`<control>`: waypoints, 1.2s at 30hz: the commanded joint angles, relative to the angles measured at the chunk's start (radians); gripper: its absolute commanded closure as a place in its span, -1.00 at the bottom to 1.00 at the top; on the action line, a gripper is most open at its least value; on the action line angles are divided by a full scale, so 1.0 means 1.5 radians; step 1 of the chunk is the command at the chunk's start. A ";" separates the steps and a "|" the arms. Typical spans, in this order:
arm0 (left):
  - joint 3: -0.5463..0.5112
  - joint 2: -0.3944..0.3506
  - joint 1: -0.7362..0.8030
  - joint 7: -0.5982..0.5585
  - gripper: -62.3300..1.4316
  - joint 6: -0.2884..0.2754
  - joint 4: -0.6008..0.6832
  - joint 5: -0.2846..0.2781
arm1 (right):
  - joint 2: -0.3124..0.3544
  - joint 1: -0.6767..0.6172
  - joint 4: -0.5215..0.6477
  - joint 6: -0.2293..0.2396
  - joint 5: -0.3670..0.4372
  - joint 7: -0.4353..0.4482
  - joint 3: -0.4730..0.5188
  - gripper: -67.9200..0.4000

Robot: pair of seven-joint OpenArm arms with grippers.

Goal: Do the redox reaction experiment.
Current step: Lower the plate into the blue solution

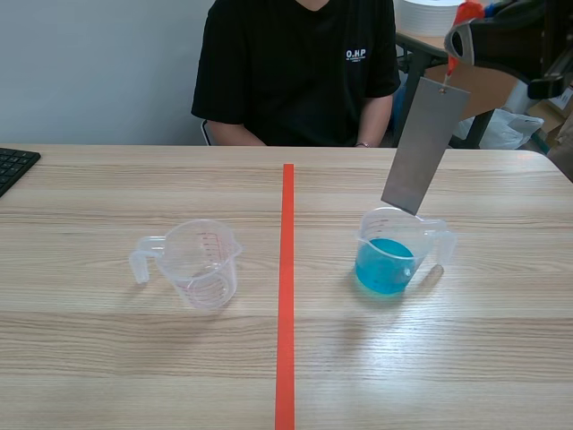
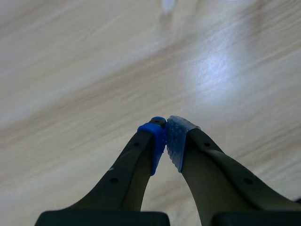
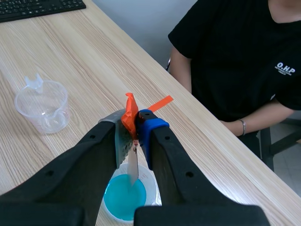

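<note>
A grey metal strip (image 1: 424, 146) hangs from an orange tag (image 1: 458, 36) held by my right gripper (image 1: 466, 40) high at the right. The strip's lower end sits just over the rim of a clear cup of blue liquid (image 1: 390, 253). In the right wrist view my gripper (image 3: 133, 126) is shut on the orange tag (image 3: 129, 114), the strip (image 3: 133, 165) dangling edge-on above the blue cup (image 3: 125, 197). An empty clear measuring cup (image 1: 199, 262) stands left of the tape line, also visible as the empty cup (image 3: 42, 105). My left gripper (image 2: 165, 134) is shut on nothing above bare wood.
A person in a black shirt (image 1: 300, 67) sits across the table. A black keyboard (image 1: 13, 166) lies at the far left edge. An orange-red tape line (image 1: 286, 296) runs down the table's middle.
</note>
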 commanded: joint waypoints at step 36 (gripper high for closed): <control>-0.046 0.216 0.115 0.063 0.81 -0.002 -0.021 0.036 | 0.011 0.008 -0.069 0.004 -0.081 0.087 -0.071 0.95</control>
